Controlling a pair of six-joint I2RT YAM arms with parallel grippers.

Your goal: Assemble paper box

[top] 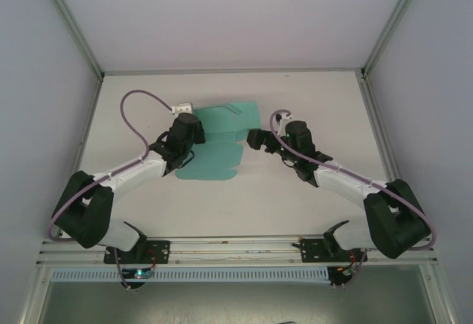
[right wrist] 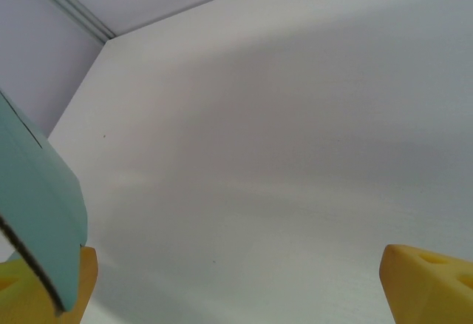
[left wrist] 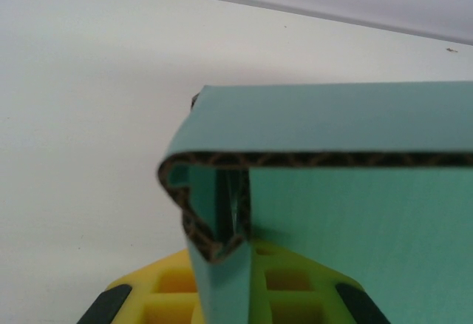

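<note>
White table (top: pixel 244 209) — teal paper box (top: pixel 214 160) sheet held above it

No text, label or number can be read anywhere.

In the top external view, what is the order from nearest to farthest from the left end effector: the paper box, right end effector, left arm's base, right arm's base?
1. paper box: gripped by the left end effector, mid-table.
2. right end effector: open, beside the sheet's right edge.
3. left arm's base: near edge, left.
4. right arm's base: near edge, right.
</note>
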